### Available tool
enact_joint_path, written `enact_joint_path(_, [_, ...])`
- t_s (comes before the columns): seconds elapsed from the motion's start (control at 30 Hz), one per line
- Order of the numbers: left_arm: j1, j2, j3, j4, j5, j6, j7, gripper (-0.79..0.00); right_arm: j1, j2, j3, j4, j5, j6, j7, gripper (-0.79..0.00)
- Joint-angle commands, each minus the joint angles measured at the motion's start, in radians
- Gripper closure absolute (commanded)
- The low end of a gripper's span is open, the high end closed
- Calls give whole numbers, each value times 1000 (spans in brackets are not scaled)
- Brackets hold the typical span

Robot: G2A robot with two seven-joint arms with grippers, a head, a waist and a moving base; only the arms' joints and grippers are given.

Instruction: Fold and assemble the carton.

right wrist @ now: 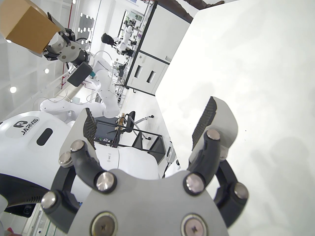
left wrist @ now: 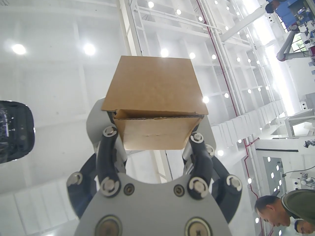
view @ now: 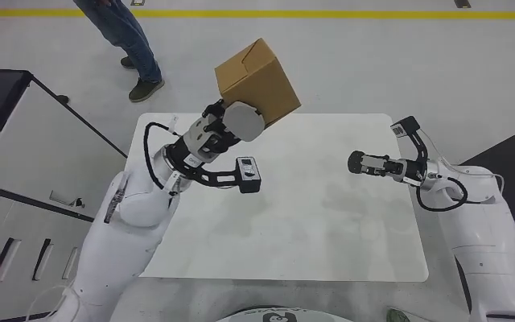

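Note:
A brown cardboard carton [view: 257, 80], folded into a box shape, is held up in the air over the table's far left part. My left gripper [view: 233, 119] is shut on the carton [left wrist: 153, 104], its fingers [left wrist: 108, 146] pressing on two opposite sides near a folded flap. The carton [right wrist: 25, 22] tilts upward and away from the table. My right gripper [view: 354, 162] hovers above the table's right side, well apart from the carton. Its ribbed pads [right wrist: 205, 121] stand wide apart with nothing between them, so the right gripper [right wrist: 150, 124] is open.
The white table [view: 322, 209] has rounded corners and a bare top. A dark-framed cabinet [view: 32, 145] stands to the left of the table. A person's legs [view: 129, 40] are on the floor beyond the table's far left corner.

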Motion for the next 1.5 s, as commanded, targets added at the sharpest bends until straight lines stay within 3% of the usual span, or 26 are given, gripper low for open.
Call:
enact_joint_path(0.0, [-8,1,-16,-3,119,31,-14,0,0,0,0,0,0,0,0,-785])
enact_joint_path(0.13, [-32,3,-41,-15,442,105,-62,0,0,0,0,0,0,0,0,-785])
enact_joint_path(0.37, [-65,0,-15,5,900,194,-297,0,0,0,0,0,0,0,0,-785])
enact_joint_path(0.47, [-87,-3,-2,21,979,212,-413,0,0,0,0,0,0,0,0,-785])
enact_joint_path(0.77, [-93,-3,-2,17,1022,208,-425,0,0,0,0,0,0,0,0,-785])
enact_joint_path(0.87, [-108,0,-3,-19,1177,205,-492,0,0,0,0,0,0,0,0,-785])
enact_joint_path(1.17, [-191,22,29,49,1840,38,-888,0,0,0,0,0,0,0,0,-785])
enact_joint_path(1.37, [-210,35,22,107,2069,-159,-1078,0,0,0,0,0,0,0,0,-785])
enact_joint_path(1.47, [-216,40,33,105,2131,-197,-1160,0,0,0,0,0,0,0,0,-785])
